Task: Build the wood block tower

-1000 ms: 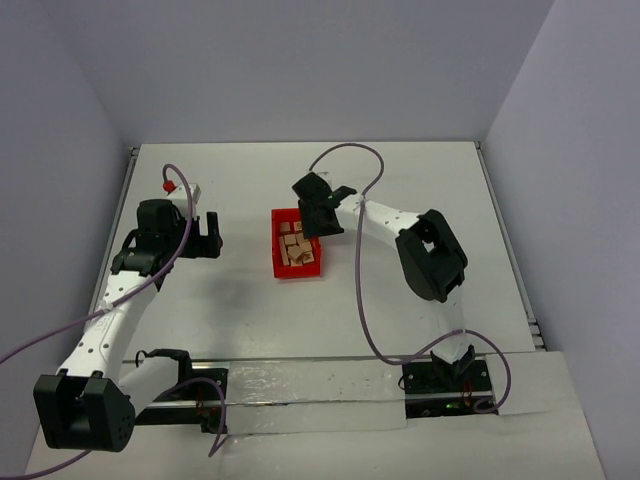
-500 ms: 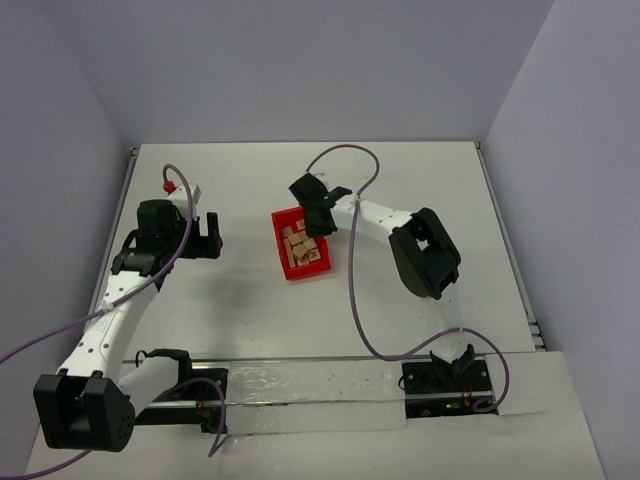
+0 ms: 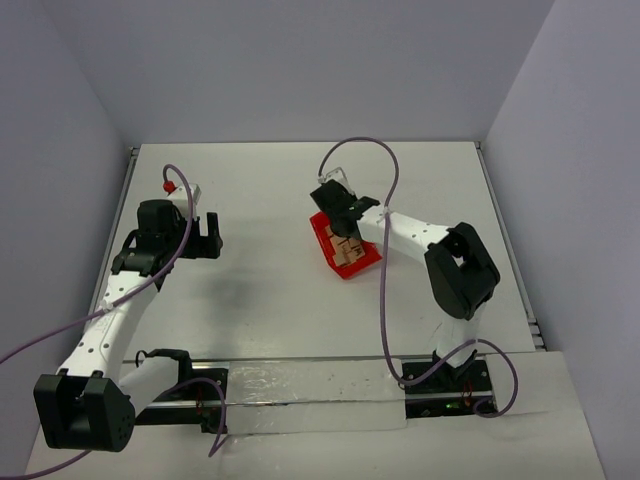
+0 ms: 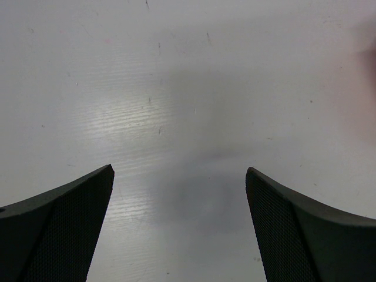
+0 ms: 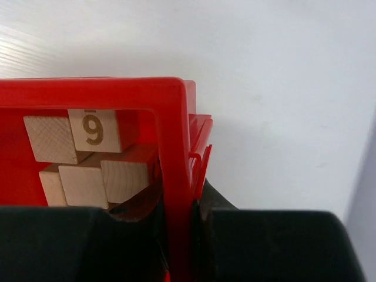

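Several tan wood blocks (image 3: 349, 252) lie loose inside a red plastic bin (image 3: 323, 234) at mid-table, right of centre. The bin sits skewed. My right gripper (image 3: 333, 215) is shut on the bin's far wall. In the right wrist view that red wall (image 5: 176, 147) runs straight between the fingers of the right gripper (image 5: 185, 217), with the wood blocks (image 5: 82, 182) to its left, one marked with a 9 (image 5: 94, 129). My left gripper (image 3: 214, 236) stands open over bare table at the left, and in the left wrist view the left gripper (image 4: 179, 170) has nothing between its fingers. No tower is in view.
A small white part with a red cap (image 3: 172, 186) sits on the left arm, by the table's back left. Purple cables (image 3: 385, 300) loop above the table beside each arm. Grey walls close in the table at the back and sides.
The right gripper closed on the bin's wall and dragged the bin rightwards and lifted its held side, turning it askew. The left arm has not moved.
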Robot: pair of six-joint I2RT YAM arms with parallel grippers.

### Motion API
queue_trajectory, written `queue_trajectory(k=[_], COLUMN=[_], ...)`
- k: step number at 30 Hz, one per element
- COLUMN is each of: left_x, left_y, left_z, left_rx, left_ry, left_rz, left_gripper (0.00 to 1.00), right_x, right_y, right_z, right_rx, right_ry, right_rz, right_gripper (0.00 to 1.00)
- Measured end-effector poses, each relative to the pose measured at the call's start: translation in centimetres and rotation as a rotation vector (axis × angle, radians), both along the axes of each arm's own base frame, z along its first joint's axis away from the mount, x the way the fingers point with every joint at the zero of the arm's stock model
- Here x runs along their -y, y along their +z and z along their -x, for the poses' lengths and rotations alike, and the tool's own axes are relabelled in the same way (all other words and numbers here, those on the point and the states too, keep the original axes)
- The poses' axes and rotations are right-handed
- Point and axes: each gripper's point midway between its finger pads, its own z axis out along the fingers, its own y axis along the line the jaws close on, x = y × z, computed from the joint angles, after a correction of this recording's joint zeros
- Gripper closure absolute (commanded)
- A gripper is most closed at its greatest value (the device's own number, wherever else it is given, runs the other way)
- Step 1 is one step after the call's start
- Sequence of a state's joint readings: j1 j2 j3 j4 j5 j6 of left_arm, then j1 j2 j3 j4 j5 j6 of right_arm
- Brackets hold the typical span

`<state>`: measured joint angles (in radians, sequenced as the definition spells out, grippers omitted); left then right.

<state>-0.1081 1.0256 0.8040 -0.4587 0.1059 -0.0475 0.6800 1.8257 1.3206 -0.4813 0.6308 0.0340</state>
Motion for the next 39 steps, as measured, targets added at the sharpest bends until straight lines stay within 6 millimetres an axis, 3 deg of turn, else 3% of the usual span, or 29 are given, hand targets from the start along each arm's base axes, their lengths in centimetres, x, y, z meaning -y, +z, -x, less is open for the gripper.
queue_trajectory(k=[7, 19, 25, 29, 39], left_x=[-0.1, -0.1, -0.1, -0.1, -0.3], left_y=[0.0, 0.7, 0.7, 0.8, 0.7], left_z=[0.0, 0.1, 0.1, 0.1, 0.2], left_rx=[0.002, 0.028, 0.028, 0.03, 0.031], left_ry=[0.002, 0.002, 0.003, 0.003, 0.007], left_rz=[-0.005, -0.002, -0.002, -0.002, -0.002], left_gripper=[0.01, 0.01, 0.01, 0.01, 0.01], right_x=[3.9, 5.8, 3.5, 0.8, -3.4], right_y=[1.7, 4.8, 5.2, 2.2, 2.8], right_z=[-0.6, -2.1, -2.0, -1.7, -0.7], right_rx=[0.119, 0.337, 0.436, 0.375, 0.449], right_ry=[0.043, 0.056, 0.136, 0.303, 0.433], right_rz=[0.27, 0.562, 0.759, 0.972, 1.074], right_gripper=[1.0, 1.0, 1.0, 1.0, 1.0])
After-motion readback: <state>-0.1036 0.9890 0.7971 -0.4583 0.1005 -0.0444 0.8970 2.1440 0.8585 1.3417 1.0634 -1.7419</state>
